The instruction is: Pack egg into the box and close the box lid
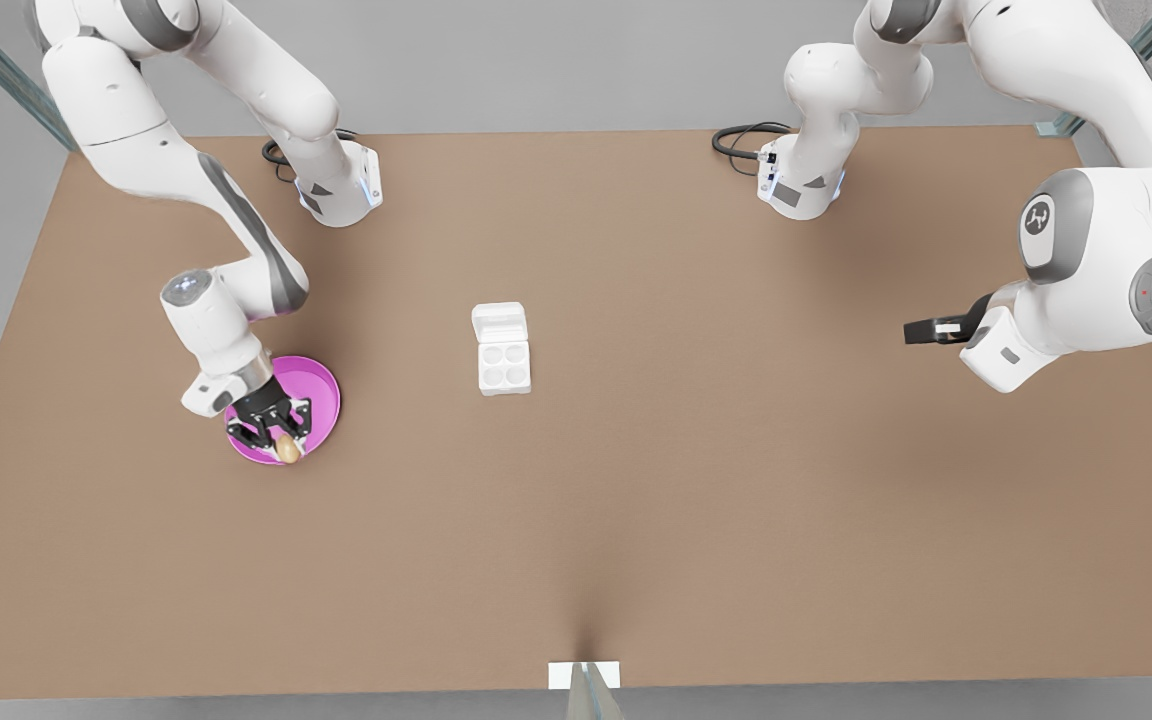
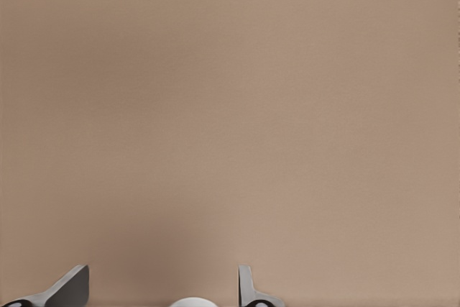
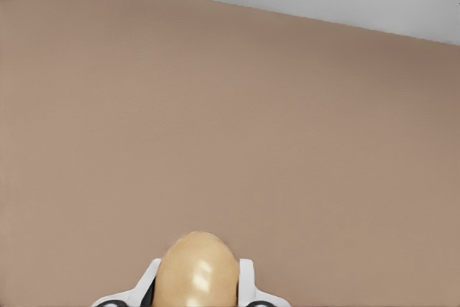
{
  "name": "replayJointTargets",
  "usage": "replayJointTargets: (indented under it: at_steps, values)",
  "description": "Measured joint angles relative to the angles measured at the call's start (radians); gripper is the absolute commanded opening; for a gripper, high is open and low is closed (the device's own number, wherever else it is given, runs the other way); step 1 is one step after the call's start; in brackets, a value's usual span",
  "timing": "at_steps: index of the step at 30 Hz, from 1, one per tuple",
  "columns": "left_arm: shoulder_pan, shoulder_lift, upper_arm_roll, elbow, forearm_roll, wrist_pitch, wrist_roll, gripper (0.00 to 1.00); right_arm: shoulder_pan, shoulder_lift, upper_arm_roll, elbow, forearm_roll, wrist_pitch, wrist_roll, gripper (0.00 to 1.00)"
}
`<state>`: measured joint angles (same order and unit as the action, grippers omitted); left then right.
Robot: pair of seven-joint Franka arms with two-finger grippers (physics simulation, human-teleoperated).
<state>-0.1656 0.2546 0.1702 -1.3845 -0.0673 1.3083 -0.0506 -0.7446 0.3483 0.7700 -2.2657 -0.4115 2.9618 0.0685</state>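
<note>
A plain brown table (image 1: 636,500) fills the scene, with grey floor around it. The right gripper (image 1: 281,440) is clamped on a tan egg (image 1: 288,450) over a pink plate (image 1: 321,385) at the front view's left. An open white box (image 1: 503,348) sits mid-table. The left gripper (image 2: 162,296) waits with fingers apart above bare table at the front view's right.

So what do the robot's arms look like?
Both arms are chunky, rounded and white with grey joints. The right end effector, at the front view's left, is black; so is the left end effector, at the front view's right. Black cables curl at their bases. One grey joint cap has a white logo.
</note>
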Motion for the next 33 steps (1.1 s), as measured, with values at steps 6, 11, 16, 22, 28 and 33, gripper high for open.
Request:
replayJointTargets:
  at_steps: [6,11,16,22,28,33]
  values:
    - [0.0,0.0,0.0,0.0,0.009,-0.003,0.0,1.0,0.35,0.04,-0.065,0.365,0.178,-0.512,0.18,0.48]
    - [0.001,0.002,0.0,-0.001,0.018,0.003,0.0,1.0,0.548,0.039,-0.104,0.501,0.309,-0.756,0.284,0.48]
    - [0.001,0.003,0.002,-0.005,0.026,0.003,0.0,1.0,0.671,-0.01,-0.105,0.494,0.344,-0.876,0.414,0.48]
    - [0.001,0.031,0.005,-0.004,0.033,0.005,0.0,1.0,0.709,-0.009,-0.101,0.381,0.336,-0.811,0.523,0.49]
    - [0.001,0.045,0.005,-0.004,0.045,0.006,0.0,1.0,0.864,0.099,-0.236,0.302,0.329,-0.548,0.535,0.49]
    - [0.001,0.043,0.006,-0.002,0.051,0.005,0.0,1.0,0.871,0.047,-0.229,0.203,0.324,-0.567,0.594,0.49]
